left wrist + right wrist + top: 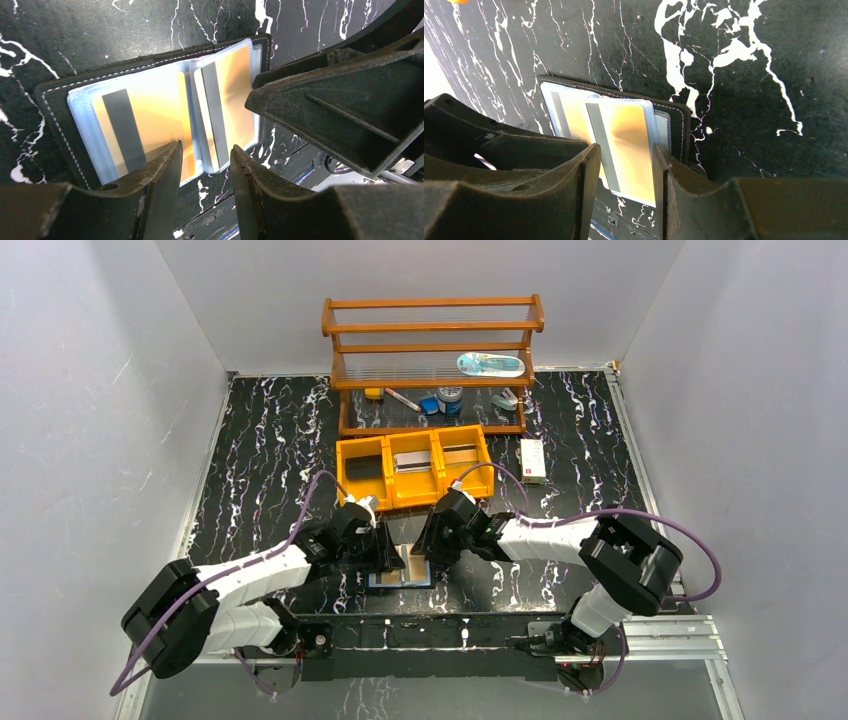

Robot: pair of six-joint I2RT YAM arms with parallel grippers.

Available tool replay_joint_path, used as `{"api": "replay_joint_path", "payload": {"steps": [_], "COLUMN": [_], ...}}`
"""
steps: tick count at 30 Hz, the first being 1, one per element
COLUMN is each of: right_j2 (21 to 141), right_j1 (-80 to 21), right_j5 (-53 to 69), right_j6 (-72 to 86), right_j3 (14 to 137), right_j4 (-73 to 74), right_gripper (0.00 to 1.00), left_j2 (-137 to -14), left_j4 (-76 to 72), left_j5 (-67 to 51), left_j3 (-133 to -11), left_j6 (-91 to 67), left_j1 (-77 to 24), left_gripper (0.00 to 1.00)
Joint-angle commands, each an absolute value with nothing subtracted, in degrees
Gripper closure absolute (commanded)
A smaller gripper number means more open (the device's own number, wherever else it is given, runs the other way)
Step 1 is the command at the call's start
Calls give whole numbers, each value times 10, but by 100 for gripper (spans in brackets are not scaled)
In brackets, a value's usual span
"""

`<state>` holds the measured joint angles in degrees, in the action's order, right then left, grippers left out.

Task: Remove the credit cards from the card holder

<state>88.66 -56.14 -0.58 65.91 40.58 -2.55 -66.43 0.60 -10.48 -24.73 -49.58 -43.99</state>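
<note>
From above, the holder [400,570] lies open on the tabletop [270,440] near the front edge, with the left fingers [383,552] and right fingers [426,548] meeting over it. Behind it stands a yellow bin [415,502] of three compartments: a dark flat item in the left, a grey one in the middle, and a brown-grey one in the right. A wooden shelf [430,328] behind the bin carries small items too small to tell.

In the left wrist view, the holder [55,100] shows two clear sleeves, each with one of the gold, grey-striped cards [155,110] inside. The left fingers [160,175] are parted over the fold and hold nothing. The right fingers [320,100] touch the right sleeve's edge.

In the right wrist view, the right fingers [584,185] straddle one sleeved card [629,135] on the holder [674,112]. I cannot tell whether they pinch it.
</note>
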Motion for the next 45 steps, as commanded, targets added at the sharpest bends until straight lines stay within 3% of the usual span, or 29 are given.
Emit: {"api": "replay_joint_path", "payload": {"steps": [1, 16, 25, 38, 45], "right_j2": [883, 877, 877, 858, 865], "right_j1": [-563, -563, -563, -563, -563], "right_j5": [-16, -22, -22, -31, -21], "right_j6": [665, 668, 670, 659, 658], "right_j3": [386, 383, 384, 390, 390], "right_j4": [-14, -9, -8, -3, -13], "right_gripper": [49, 49, 48, 47, 47], "left_j2": [-681, -693, -685, -646, -659], "left_j4": [-51, -129, -130, -78, -103], "left_j5": [-123, -128, -128, -105, -112], "left_j3": [-238, -200, -195, -201, -197], "left_j6": [-523, -576, -580, -560, -575], "left_j1": [-441, -441, -441, -441, -441], "left_gripper": [62, 80, 95, 98, 75]}}
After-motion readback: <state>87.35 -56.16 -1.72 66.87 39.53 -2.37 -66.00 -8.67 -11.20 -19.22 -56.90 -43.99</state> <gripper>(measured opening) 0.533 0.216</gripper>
